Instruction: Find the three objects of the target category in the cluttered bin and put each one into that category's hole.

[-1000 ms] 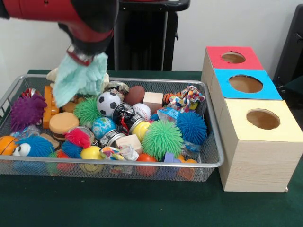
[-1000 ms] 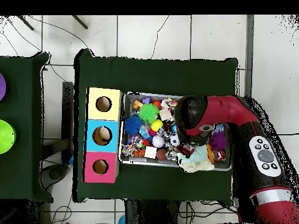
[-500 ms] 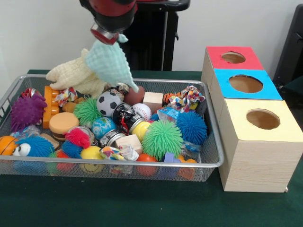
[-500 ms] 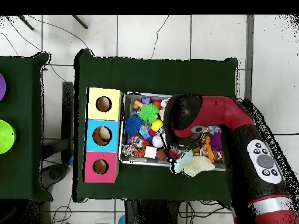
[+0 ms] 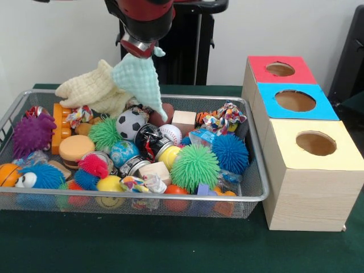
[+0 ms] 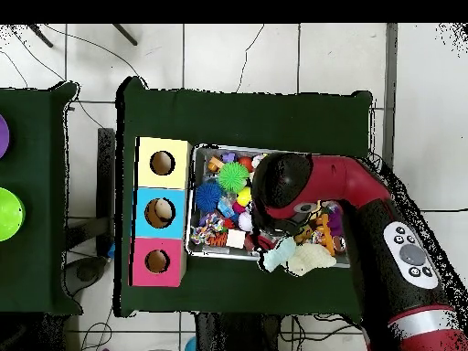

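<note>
We see the robot's gripper point(image 5: 138, 46) at the top of the front view, above the far rim of a wire mesh bin point(image 5: 259, 193) crowded with toys. It is clenched on a pale green cloth, which hangs below it with its long axis running downward and slanting toward the boxes. The lower tip of the cloth reaches the far edge of the toy pile, near a brown ball point(image 5: 162, 114); we cannot tell whether it touches. A cream cloth point(image 5: 91, 90) lies draped on the far rim just beside the green one, on the side away from the boxes.

Beside the bin stand three wooden boxes in a row, each with a round hole in its coloured top: a red box point(image 5: 280, 69) farthest from the camera, a blue box point(image 5: 294, 101) in the middle, and a yellow box point(image 5: 315, 144) nearest. All three lie to the right of the gripper in the front view, across about half the width of the bin. The red box is the closest to the held cloth.

In the overhead view the red arm point(image 6: 366, 206) covers much of the bin, with the green cloth showing at the bin's lower edge.

We judge the coming move to be a sideways carry across the bin toward the boxes. The pictures do not say which hole fits cloths.
</note>
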Available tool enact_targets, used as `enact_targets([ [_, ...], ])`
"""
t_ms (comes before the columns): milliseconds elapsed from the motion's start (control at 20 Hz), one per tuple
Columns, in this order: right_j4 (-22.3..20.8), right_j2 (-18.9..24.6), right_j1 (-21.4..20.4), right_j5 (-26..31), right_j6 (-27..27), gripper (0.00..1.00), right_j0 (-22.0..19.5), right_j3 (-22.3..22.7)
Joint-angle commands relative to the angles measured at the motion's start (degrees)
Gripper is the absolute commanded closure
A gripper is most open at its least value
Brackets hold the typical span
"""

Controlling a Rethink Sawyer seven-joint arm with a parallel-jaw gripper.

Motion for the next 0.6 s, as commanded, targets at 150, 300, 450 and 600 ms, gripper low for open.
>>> enact_targets([
  [150,1.3,5.0,-2.4,-5.3,-4.9,1.00,-2.8,5.5],
  [300,2.4,5.9,-4.0,-6.1,-3.1,1.00,-2.4,7.1],
  [450,4.0,6.7,-5.6,-7.7,-1.6,1.00,-2.2,8.2],
  [600,5.9,8.0,-6.8,-8.0,-1.7,1.00,-2.6,8.1],
])
